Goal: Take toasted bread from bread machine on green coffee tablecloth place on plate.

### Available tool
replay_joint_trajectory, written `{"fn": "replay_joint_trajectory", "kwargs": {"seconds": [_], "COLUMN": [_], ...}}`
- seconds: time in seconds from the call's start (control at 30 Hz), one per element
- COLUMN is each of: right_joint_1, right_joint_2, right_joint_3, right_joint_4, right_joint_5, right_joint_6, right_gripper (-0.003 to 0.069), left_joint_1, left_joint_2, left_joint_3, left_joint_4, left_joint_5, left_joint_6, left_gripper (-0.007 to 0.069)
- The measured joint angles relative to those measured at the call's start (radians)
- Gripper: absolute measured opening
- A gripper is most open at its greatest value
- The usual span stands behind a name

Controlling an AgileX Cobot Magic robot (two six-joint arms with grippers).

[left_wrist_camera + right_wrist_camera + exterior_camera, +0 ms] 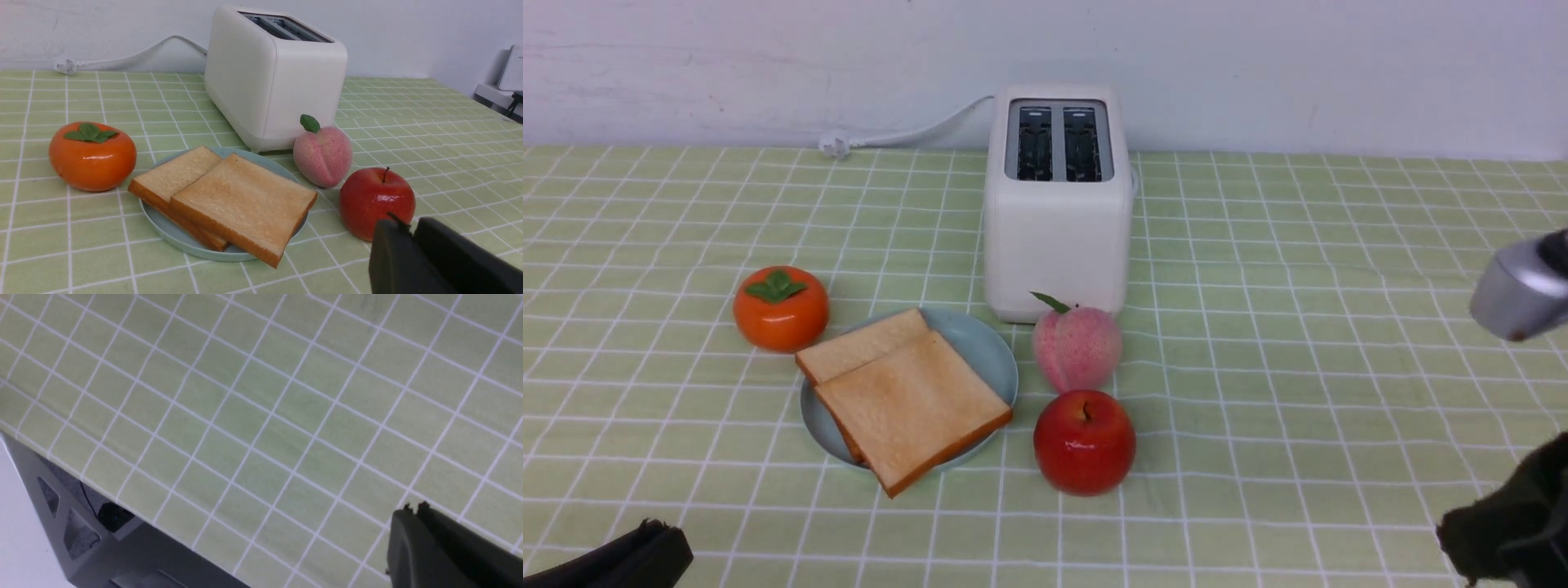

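i see an orange persimmon point(781, 309) well to the left of a pink peach point(1076, 347), with a red apple point(1084, 442) just in front of the peach.

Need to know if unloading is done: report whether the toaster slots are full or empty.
Empty. Both dark slots of the bread machine show no bread; the two toast slices lie overlapped on the plate.
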Motion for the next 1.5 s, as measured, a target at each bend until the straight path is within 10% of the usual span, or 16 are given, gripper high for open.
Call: {"fn": "replay_joint_trajectory", "kwargs": {"seconds": [0.57, 0.97, 1.5], "right_joint_1": [-0.366, -0.443, -0.465], "right_joint_2": [-0.646, -0.987, -0.987], "right_joint_3": [0.432, 1.021, 1.052], "right_joint_4": [0.037, 0.006, -0.053], "right_joint_5": [-0.344, -0.858, -0.811], "right_joint_6": [-0.345, -0.343, -0.209], "right_gripper": [0.0003, 0.0001, 0.0002], "left_joint_1": [0.0, 0.0, 0.0], "left_joint_2": [0.0, 0.0, 0.0], "left_joint_3": [0.0, 0.0, 0.0], "left_joint_4": [-0.004, -0.007, -0.007], "left_joint_5": [0.003, 0.003, 0.003], "left_joint_6": [0.0, 0.0, 0.0], "left_gripper": [0.0082, 0.0082, 0.0091]}}
